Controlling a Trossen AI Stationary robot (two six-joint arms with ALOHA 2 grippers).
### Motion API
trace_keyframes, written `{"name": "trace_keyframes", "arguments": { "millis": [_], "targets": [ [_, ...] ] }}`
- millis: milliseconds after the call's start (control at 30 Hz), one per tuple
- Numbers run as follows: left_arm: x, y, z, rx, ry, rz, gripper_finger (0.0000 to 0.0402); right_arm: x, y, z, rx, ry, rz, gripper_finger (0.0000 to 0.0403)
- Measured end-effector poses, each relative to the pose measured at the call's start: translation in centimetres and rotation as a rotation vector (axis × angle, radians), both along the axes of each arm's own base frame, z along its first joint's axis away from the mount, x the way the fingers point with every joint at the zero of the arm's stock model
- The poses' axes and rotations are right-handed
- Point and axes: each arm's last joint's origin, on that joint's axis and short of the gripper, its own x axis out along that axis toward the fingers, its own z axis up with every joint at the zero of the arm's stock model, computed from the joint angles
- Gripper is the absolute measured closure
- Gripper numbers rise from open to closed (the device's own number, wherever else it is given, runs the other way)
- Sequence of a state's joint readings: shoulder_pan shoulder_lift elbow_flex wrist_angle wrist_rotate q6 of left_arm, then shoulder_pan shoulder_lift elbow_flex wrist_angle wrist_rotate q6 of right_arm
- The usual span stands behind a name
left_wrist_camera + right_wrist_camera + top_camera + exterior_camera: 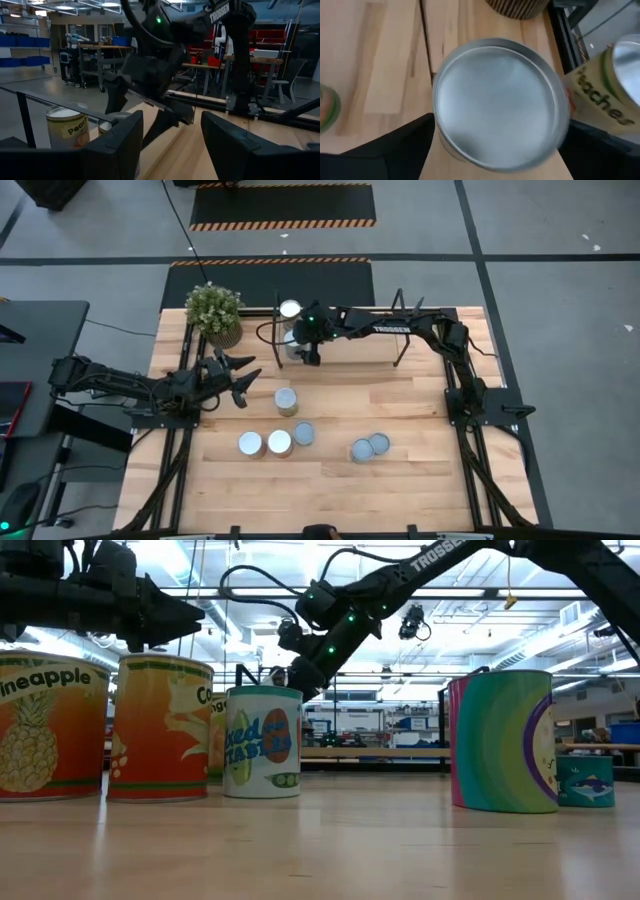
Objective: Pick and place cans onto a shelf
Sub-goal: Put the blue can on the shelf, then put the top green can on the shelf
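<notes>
The left gripper (243, 380) hovers above the table (420, 490) near its left edge, its fingers spread apart and holding nothing, pointed toward the middle of the tabletop. Just behind it, at the far left corner, stands a potted plant (214, 312). On the open board in front of the left gripper lie four cans: a pair with pale tops (250, 444) and (280, 442) touching side by side, a grey-blue one (304, 433) just beside them, and one more (286, 400) a little farther back. Toward the right of the tabletop's middle, two grey-blue cans (361, 450) and (379, 443) sit touching each other.

Along the far edge stands the shelf (400, 330), its black frame spanning from beside the plant toward the far right corner. At its left end one can labelled with peaches (615, 95) rests on it, and another can (497, 105) stands right next to that one. The right gripper (304, 352) hangs directly over this second can, fingers spread wide to either side of its silver top, released and not clamping it. The right arm reaches in from the right edge of the table along the shelf
</notes>
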State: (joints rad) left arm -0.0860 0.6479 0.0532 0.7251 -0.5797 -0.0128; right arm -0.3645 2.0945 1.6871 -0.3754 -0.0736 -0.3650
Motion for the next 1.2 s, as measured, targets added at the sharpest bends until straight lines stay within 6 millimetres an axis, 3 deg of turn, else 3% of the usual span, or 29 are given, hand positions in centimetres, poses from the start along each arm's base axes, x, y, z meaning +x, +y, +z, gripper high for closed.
{"name": "trace_keyframes", "arguments": {
  "millis": [167,467,900,1033,1200],
  "targets": [
    [0.0,0.0,0.0,0.000,-0.001,0.000,0.0196,-0.3,-0.2,0.7,0.001,0.052,-0.004,0.0004],
    [0.0,0.0,0.0,0.000,-0.001,0.000,0.0196,-0.9,-0.3,0.3,-0.048,0.157,-0.077,0.0004],
    [0.0,0.0,0.0,-0.001,-0.002,0.000,0.0196,-0.5,-0.7,0.8,-0.089,0.093,-0.117,0.0004],
    [0.0,0.0,0.0,0.000,0.003,0.000,0.0196,-1.1,0.5,0.8,-0.079,0.183,-0.117,0.0005],
    [0.0,0.0,-0.1,0.001,0.016,0.000,0.0196,-1.6,4.4,2.9,-0.031,0.200,-0.050,0.0010]
  ]
}}
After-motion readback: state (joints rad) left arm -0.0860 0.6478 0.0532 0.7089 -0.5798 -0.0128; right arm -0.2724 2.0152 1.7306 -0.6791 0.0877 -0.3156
